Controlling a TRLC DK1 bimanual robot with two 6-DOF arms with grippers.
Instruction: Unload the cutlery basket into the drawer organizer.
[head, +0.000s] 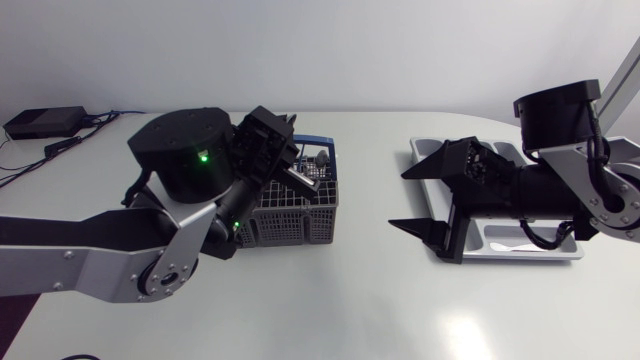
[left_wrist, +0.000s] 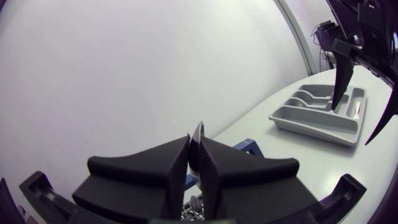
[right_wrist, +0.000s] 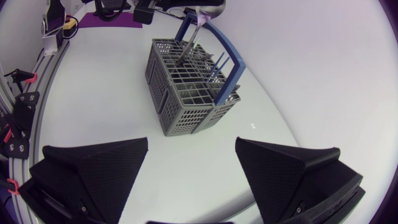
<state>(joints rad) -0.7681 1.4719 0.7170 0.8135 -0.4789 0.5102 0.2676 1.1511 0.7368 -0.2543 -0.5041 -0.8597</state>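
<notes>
The left end effector (left_wrist: 194, 163) hangs directly above the grey cutlery basket (head: 300, 215), its two fingers pressed together on a thin silver piece of cutlery (left_wrist: 197, 138) whose tip pokes up between them. What kind of utensil it is cannot be told. Seen from the right wrist, the piece slants down toward the basket's top compartments beside the blue handle (right_wrist: 227, 53), and a few other handles stand up inside the basket. The basket sits on the white worktop (head: 330, 310), well apart from the grey drawer organizer (head: 560, 252). The right end effector (head: 398, 200) is over the organizer's end nearest the basket, pointing at the basket, its fingers spread wide and holding nothing.
</notes>
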